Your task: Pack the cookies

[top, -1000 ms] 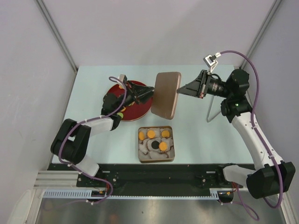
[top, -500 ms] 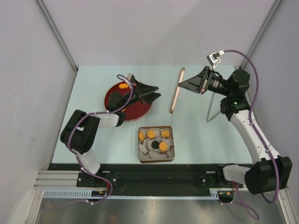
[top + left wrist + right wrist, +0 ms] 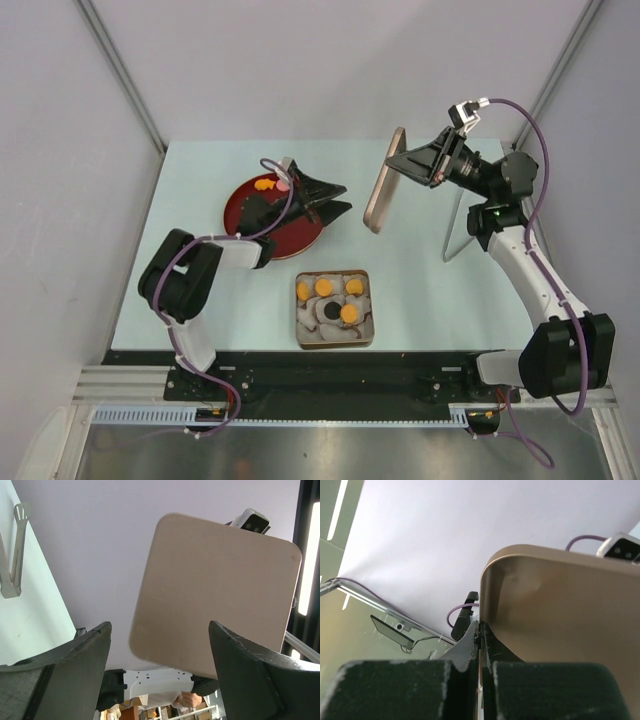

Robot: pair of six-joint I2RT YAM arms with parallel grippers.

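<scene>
Tan, rounded-square lid point(image 3: 380, 190) held in the air above the far right of the pale green table point(image 3: 200, 290), pinched by its edge in the jaws of the right arm point(image 3: 530, 275). A second ago its broad face showed from above; it has since swung through edge-on and risen, and now hangs tilted. The left arm point(image 3: 230, 255) has swung round above the red plate point(image 3: 300, 236), jaws spread and empty, aimed at the lid. Cookies point(image 3: 325, 288) sit in paper cups point(image 3: 310, 330) inside the open tin point(image 3: 333, 343) near the front; at least one orange cookie point(image 3: 264, 184) shows on the plate. So packing looks unfinished, and closing the tin seems premature.
</scene>
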